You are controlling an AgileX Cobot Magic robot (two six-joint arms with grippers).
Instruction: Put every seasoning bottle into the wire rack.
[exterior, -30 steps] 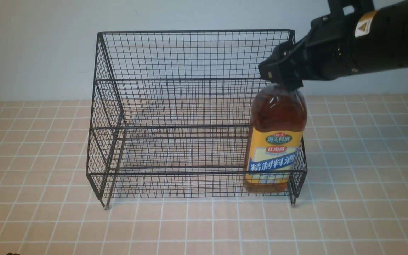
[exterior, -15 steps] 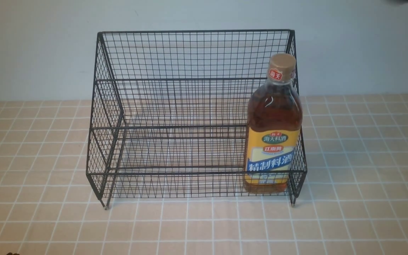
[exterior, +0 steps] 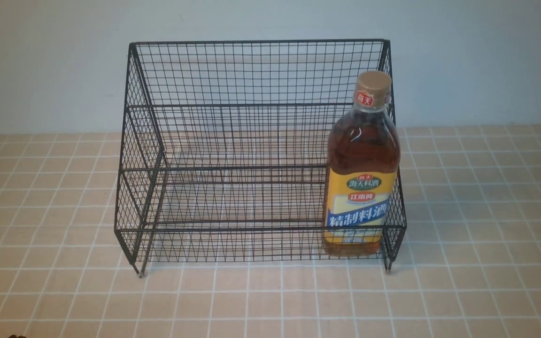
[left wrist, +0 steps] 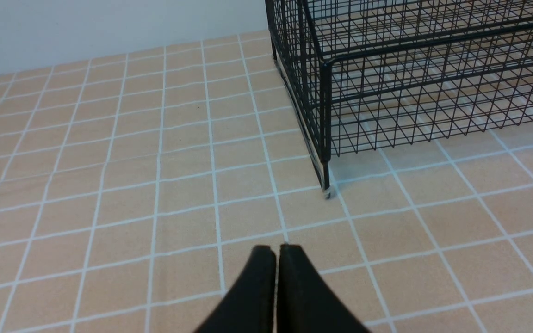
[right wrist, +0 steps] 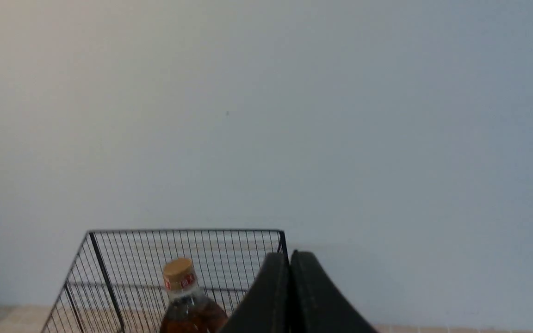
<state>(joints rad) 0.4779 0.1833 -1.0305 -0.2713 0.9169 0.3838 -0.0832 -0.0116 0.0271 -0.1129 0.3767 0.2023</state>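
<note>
The right claw (right wrist: 290,259) has let go of the seasoning bottle (exterior: 363,141) and drawn away from it: a second ago its arm reached in over the wire rack (exterior: 261,229) with the claw at the bottle's neck, and now neither shows in the front view. Its fingers have come together with nothing between them, while the bottle stands well apart from them, free of any grip. The bottle is inside the rack's front tier, close to the end wall on the right claw's side, its tan cap (exterior: 374,84) uncovered and the lower part of its yellow label (exterior: 359,206) behind the front rail. It leans slightly, with the cap a little farther toward the right claw's side than the base, yet from half a second ago to now it has kept practically the same pose, so it looks settled on its own. The left claw (left wrist: 278,252) has its fingers together too, gripping nothing, low over the tiled surface (left wrist: 178,240) and apart from the rack's near foot (left wrist: 327,192) on its side. For the task, this change most likely means that the placing of this bottle is done, and with no other bottle in sight the job seems finished or very nearly so. No further push appears needed; if either claw went back in, the main risk would be knocking the tall neck or catching the mesh and shifting the rack.
</note>
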